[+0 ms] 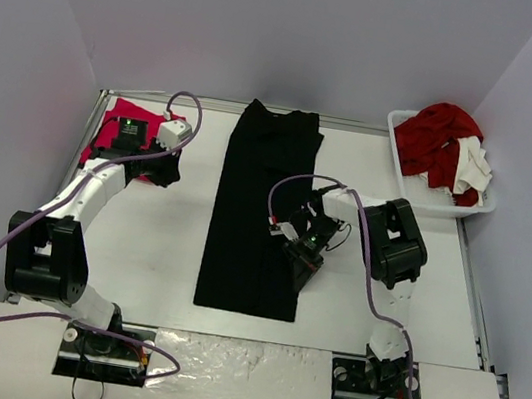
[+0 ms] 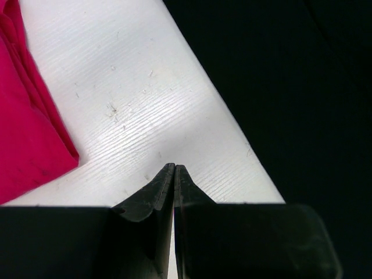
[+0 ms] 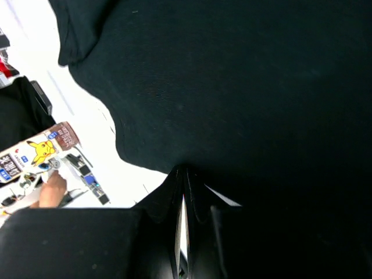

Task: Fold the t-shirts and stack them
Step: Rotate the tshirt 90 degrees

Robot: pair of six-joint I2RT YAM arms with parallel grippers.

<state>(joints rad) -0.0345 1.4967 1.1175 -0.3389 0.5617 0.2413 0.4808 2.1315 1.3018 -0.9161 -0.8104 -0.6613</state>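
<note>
The black t-shirt (image 1: pixel 258 219) lies folded into a long narrow strip down the middle of the table. My right gripper (image 1: pixel 303 258) sits at its right edge, jaws shut; in the right wrist view the fingertips (image 3: pixel 185 171) pinch the edge of the black cloth (image 3: pixel 232 87). The pink-red t-shirt (image 1: pixel 115 130) lies folded flat at the far left, partly under my left wrist. My left gripper (image 1: pixel 164 171) is shut and empty, hovering over bare table between the pink-red shirt (image 2: pixel 26 128) and the black shirt (image 2: pixel 314 99).
A white basket (image 1: pixel 400 152) at the back right holds red and white clothes (image 1: pixel 438 136). White walls close in the table on three sides. A carton with a yellow cartoon figure (image 3: pixel 38 154) and small clutter show beyond the table.
</note>
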